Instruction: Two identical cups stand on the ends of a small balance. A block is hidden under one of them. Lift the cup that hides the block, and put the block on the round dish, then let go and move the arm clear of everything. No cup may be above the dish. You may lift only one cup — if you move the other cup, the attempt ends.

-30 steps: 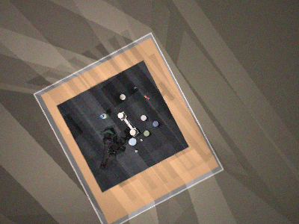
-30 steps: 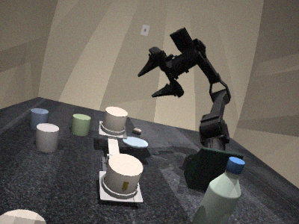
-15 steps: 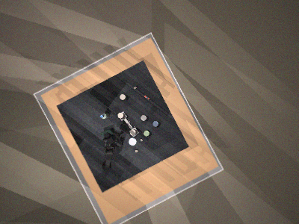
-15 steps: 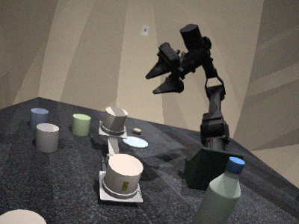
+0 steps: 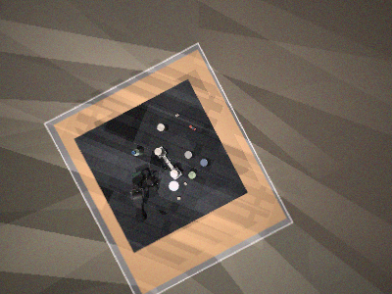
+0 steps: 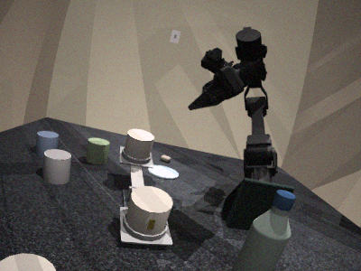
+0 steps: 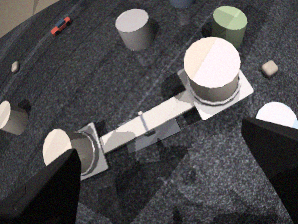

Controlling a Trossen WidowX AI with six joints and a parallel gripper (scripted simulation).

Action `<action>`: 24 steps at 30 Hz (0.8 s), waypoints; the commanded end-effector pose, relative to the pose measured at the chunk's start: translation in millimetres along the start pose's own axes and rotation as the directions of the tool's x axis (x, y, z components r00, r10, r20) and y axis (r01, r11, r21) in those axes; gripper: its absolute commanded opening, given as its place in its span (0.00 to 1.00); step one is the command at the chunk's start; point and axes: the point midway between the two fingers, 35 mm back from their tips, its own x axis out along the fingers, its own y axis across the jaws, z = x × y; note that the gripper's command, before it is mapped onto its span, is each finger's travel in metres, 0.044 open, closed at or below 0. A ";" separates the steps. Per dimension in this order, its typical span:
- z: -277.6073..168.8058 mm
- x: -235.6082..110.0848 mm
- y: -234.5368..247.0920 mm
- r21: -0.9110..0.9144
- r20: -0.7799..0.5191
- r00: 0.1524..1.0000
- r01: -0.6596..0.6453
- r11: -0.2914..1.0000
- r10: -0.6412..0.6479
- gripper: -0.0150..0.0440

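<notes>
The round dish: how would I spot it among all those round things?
Find the white balance beam joining two cups. The round dish lies on the dark tabletop beside that beam. It alone is a flat, pale blue disc; its neighbours are upright cylinders.

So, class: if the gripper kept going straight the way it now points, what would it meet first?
The open gripper points down at the balance; probably its beam first, between the two cups, though depth is unclear.
</notes>
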 end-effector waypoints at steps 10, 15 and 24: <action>-16.7 -5.3 21.1 -0.286 -0.011 1.000 -0.016 0.958 0.013 1.00; -16.1 -4.4 22.8 -0.267 -0.020 1.000 -0.015 0.964 0.010 1.00; -9.7 11.6 46.6 -0.009 -0.144 0.989 0.024 1.000 -0.025 1.00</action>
